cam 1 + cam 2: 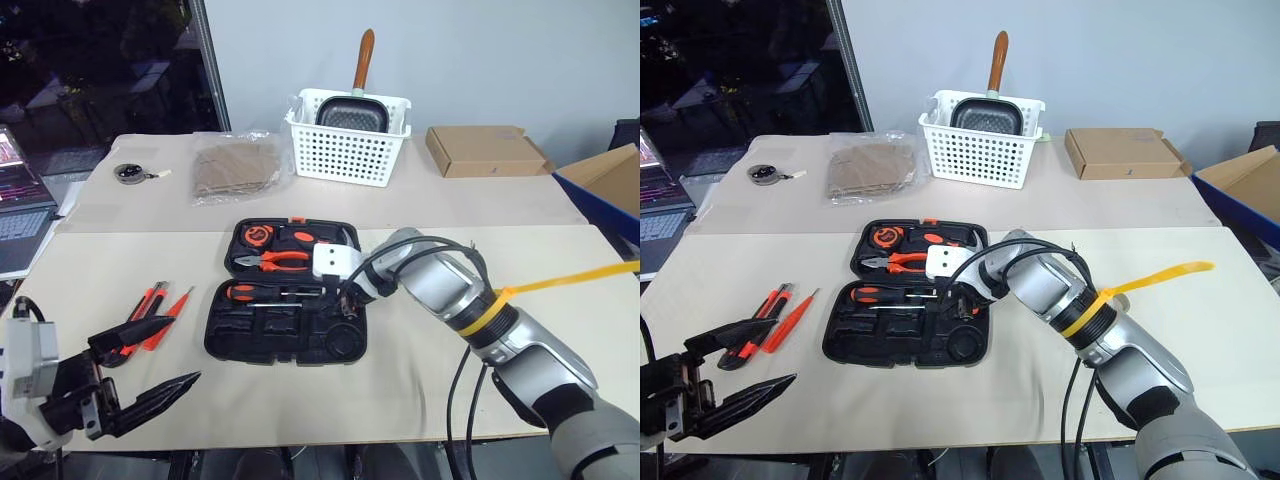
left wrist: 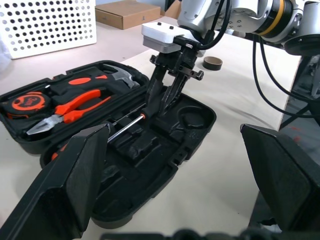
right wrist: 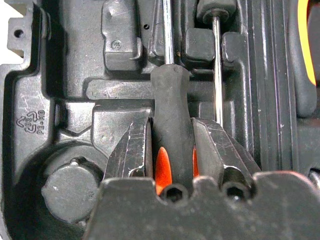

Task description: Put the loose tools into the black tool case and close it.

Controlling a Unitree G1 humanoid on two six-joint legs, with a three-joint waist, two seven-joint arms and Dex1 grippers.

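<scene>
Currently, a screwdriver (image 3: 171,107) is gripped by the right claw (image 3: 170,150) inside the black tool case (image 1: 225,330); the left claw (image 1: 150,375) is held open beside it.

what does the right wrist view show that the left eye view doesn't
Right wrist view alone: close up, the right gripper has its two fingers around a screwdriver handle, pressing it into a recess of the tool case.

Left eye view alone: the wider table, with the utility knife and red stick tool lying beside the case, the white basket, the cardboard box, and the open left gripper.

Both: the open case and the right gripper over its near half.
</scene>
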